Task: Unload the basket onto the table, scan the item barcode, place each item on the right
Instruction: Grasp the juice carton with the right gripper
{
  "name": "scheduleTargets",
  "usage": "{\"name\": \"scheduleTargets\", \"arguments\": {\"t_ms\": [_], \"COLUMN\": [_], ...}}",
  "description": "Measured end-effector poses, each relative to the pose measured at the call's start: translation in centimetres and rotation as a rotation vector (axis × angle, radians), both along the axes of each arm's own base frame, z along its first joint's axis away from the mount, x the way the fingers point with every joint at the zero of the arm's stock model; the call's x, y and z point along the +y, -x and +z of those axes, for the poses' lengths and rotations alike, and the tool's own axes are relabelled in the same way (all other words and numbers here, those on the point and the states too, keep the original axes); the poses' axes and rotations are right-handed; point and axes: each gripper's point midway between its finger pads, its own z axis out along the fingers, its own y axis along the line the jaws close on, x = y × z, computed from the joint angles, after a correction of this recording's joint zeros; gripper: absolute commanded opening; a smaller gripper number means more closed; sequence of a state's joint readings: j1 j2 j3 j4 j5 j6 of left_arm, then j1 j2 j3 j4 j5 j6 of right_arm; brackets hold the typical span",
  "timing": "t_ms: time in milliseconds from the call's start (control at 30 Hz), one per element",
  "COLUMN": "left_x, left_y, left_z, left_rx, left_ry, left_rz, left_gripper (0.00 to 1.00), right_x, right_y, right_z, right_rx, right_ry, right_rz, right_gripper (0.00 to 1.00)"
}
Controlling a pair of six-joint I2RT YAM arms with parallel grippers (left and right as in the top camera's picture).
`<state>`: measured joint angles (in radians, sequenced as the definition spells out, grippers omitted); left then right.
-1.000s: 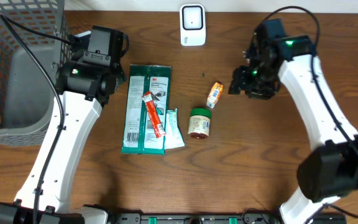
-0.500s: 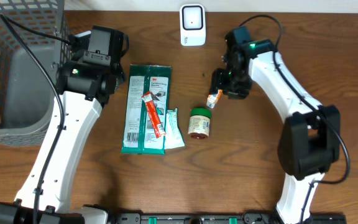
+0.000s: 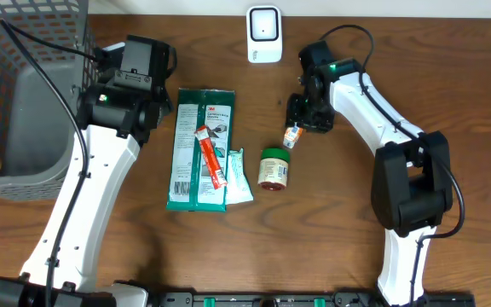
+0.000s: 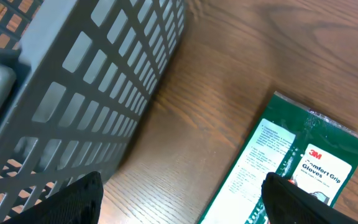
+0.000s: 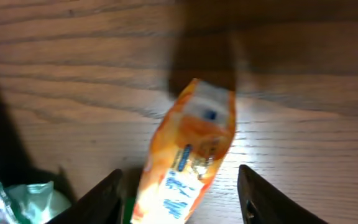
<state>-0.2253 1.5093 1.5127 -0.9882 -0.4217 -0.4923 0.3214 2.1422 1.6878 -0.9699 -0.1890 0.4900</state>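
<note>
Five small goods lie on a brown wooden worktop, seen from above, and none of them has been lifted yet. A white barcode scanner stands at the top centre of the frame. Below it and slightly right lies a small orange packet, flat on the wood and well apart from the scanner.

The right end effector hangs directly over this packet. In the right wrist view its two dark fingers are spread, one on each side of the packet's lower half. Bare wood shows between the packet and the finger at the right of that frame, while the other finger is very near the packet's edge. The packet appears to rest on the worktop, not pinched.

The left end effector is spread wide with nothing between its tips. It hovers near the upper left of the overhead frame, between a grey wire basket and a green glove pack. A red stick lies across the glove pack, a pale sachet sits at its lower right corner, and a green-lidded jar stands just below the orange packet.

Judged from this, the task is at its start: the approach to the packet looks complete. What is left is gripping it, raising it, carrying it up to the scanner and turning its barcode toward the scanner's face. No barcode can be made out on the packet from these views.
</note>
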Motion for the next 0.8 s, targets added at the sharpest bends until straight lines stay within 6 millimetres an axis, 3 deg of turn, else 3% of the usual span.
{"name": "scheduleTargets", "arguments": {"t_ms": [167, 300, 467, 567, 667, 800], "left_x": [0.0, 0.0, 0.0, 0.0, 0.0, 0.0], "left_y": [0.0, 0.0, 0.0, 0.0, 0.0, 0.0], "left_z": [0.0, 0.0, 0.0, 0.0, 0.0, 0.0], "left_rx": [0.0, 0.0, 0.0, 0.0, 0.0, 0.0], "left_ry": [0.0, 0.0, 0.0, 0.0, 0.0, 0.0], "left_rz": [0.0, 0.0, 0.0, 0.0, 0.0, 0.0], "left_gripper": [0.82, 0.82, 0.82, 0.82, 0.82, 0.82], "right_x": [0.4, 0.0, -0.6, -1.5, -3.0, -6.9], "right_y": [0.1, 0.0, 0.1, 0.7, 1.2, 1.9], "right_z": [-0.1, -0.2, -0.3, -0.2, 0.1, 1.9], "right_rx": [-0.01, -0.015, -0.019, 0.008, 0.036, 0.057], "right_ry": [0.028, 0.058, 0.089, 0.11, 0.133, 0.192], "right_rz": [-0.012, -0.019, -0.005, 0.018, 0.032, -0.004], "right_gripper": [0.16, 0.13, 0.02, 0.02, 0.02, 0.04]}}
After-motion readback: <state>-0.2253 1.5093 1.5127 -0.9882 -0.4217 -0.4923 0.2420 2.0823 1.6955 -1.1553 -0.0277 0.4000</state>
